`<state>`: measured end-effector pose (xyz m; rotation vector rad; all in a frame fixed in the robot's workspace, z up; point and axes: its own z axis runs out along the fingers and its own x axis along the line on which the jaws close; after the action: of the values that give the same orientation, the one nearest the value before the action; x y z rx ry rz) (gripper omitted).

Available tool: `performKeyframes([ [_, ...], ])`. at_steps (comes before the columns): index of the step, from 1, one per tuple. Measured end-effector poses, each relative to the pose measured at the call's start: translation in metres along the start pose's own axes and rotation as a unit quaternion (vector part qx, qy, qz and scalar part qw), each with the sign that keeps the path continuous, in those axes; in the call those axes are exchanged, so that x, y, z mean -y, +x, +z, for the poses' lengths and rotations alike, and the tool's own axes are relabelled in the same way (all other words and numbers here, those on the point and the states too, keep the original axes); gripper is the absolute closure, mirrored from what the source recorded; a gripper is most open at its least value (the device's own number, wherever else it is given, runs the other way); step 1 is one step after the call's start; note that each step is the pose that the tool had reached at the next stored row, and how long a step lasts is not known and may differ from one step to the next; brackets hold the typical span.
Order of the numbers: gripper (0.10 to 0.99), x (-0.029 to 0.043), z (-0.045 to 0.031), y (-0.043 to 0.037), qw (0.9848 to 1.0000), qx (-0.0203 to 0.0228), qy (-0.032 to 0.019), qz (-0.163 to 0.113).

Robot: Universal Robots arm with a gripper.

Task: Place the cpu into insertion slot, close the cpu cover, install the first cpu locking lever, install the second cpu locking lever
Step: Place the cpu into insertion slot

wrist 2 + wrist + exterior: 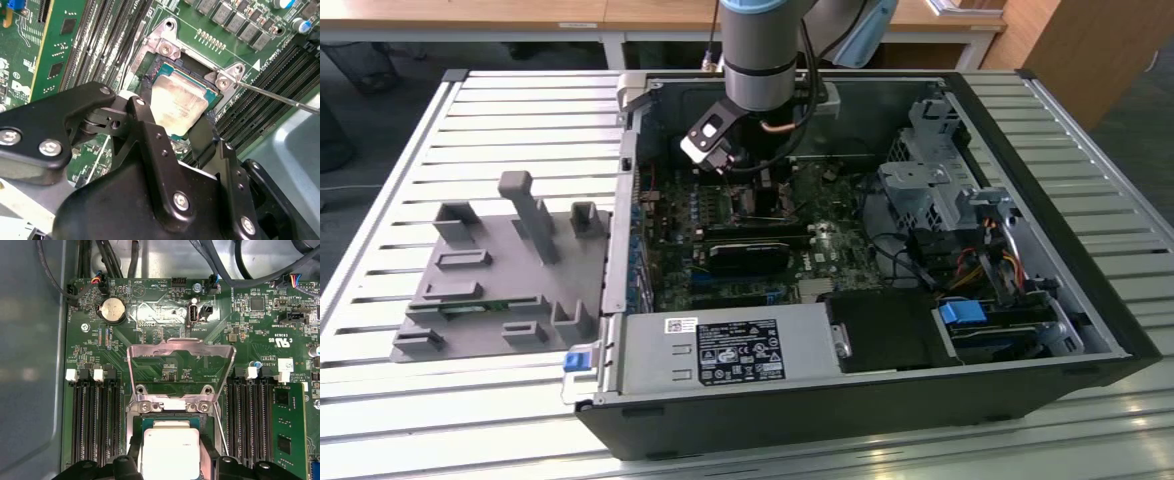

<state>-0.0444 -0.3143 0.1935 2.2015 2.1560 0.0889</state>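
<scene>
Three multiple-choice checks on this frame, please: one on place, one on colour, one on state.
1. Where is the cpu? A. in a person's hand B. at the insertion slot, by the gripper C. on the floor
2. What colour is the motherboard? A. red B. green C. white
3. How is the cpu cover? A. raised open B. shut flat over the cpu C. removed
Answers: 1 B, both wrist views show it at the slot. 2 B, its surface is green. 3 A, it stands up with the motherboard visible through its window.
</scene>
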Motion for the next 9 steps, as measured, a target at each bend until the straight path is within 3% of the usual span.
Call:
performKeyframes([
  [7, 0.549, 0.0, 0.0, 0.0, 1.0, 0.0069, -0.0001, -0.001],
  [9, 0.549, 0.0, 0.0004, 0.0, 1.0, 0.007, -0.0001, -0.001],
])
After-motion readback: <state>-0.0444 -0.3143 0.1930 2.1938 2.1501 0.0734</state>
